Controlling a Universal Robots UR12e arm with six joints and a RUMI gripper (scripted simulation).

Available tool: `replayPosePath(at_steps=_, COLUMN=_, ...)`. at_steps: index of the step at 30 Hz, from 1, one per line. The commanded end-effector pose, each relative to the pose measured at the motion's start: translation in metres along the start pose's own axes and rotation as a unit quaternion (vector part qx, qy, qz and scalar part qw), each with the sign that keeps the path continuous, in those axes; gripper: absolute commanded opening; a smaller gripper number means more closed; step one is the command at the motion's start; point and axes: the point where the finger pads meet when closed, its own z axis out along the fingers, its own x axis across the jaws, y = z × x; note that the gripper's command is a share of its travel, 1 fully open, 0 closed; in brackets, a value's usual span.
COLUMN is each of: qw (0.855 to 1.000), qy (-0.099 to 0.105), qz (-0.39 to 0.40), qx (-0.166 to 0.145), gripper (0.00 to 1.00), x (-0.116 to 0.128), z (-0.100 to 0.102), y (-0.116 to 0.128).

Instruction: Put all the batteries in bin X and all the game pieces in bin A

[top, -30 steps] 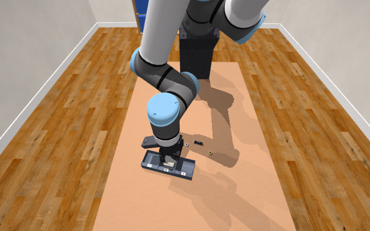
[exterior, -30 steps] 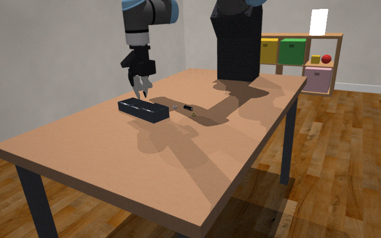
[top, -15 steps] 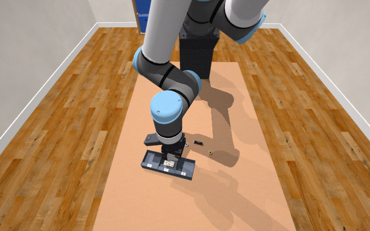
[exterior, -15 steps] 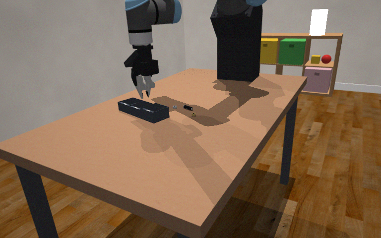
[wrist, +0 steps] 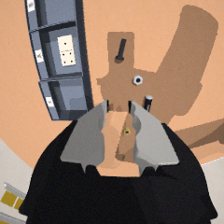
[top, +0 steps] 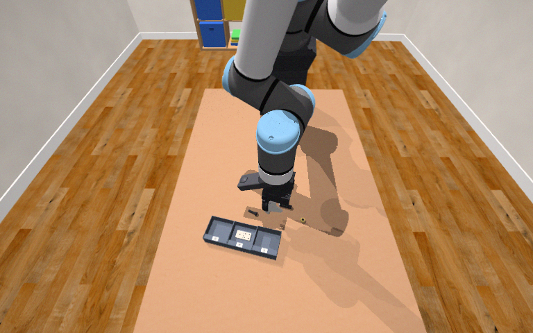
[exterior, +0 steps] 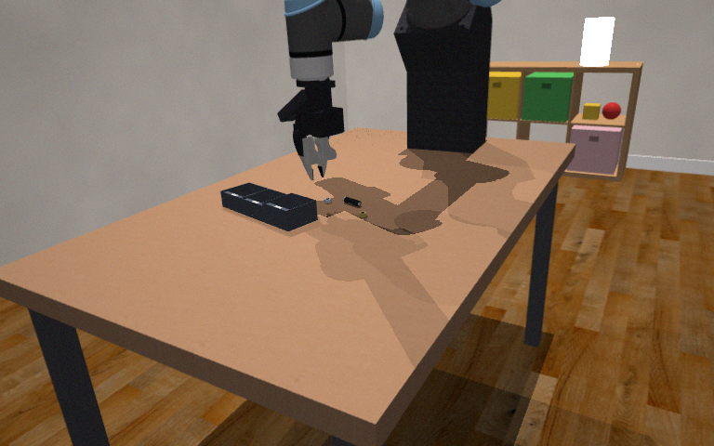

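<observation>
One domino [top: 243,234] lay in the middle bin of the tray [top: 275,251], near the table's [exterior: 157,294] centre. Nearly shut and holding nothing, the hand [exterior: 316,173] hung above the table. A battery [exterior: 351,201] lay beside the tray, probably next: open wider, descend.

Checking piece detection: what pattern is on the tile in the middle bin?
Cream domino with black pips, clearest in the wrist view.

Top: high, looking down; exterior: table-side, oblique; wrist: close, downward; all share bin row [top: 242,236]
</observation>
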Motion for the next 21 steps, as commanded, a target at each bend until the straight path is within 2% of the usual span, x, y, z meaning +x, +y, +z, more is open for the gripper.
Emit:
replayPosePath(at_steps=1, qw=1.0, qy=-0.002, qz=0.002, qx=0.003, gripper=0.17, x=0.041, z=-0.002, y=0.027)
replayPosePath(at_steps=3, qw=1.0, qy=-0.002, qz=0.002, qx=0.003, gripper=0.17, x=0.053, z=-0.002, y=0.036)
replayPosePath(at_steps=5, qw=1.0, qy=-0.002, qz=0.002, qx=0.003, gripper=0.17, x=0.053, z=-0.002, y=0.036)
replayPosePath(at_steps=6, qw=1.0, qy=-0.002, qz=0.002, qx=0.003, gripper=0.17, x=0.068, z=-0.003, y=0.046)
replayPosePath(at_steps=10, qw=1.0, qy=-0.002, qz=0.002, qx=0.003, gripper=0.17, x=0.078, z=-0.003, y=0.052)
replayPosePath(at_steps=16, qw=1.0, qy=-0.002, qz=0.002, qx=0.003, gripper=0.17, x=0.077, z=-0.003, y=0.052)
replayPosePath(at_steps=21, qw=1.0, qy=-0.007, qz=0.002, qx=0.004, gripper=0.17, x=0.065, z=-0.004, y=0.047)
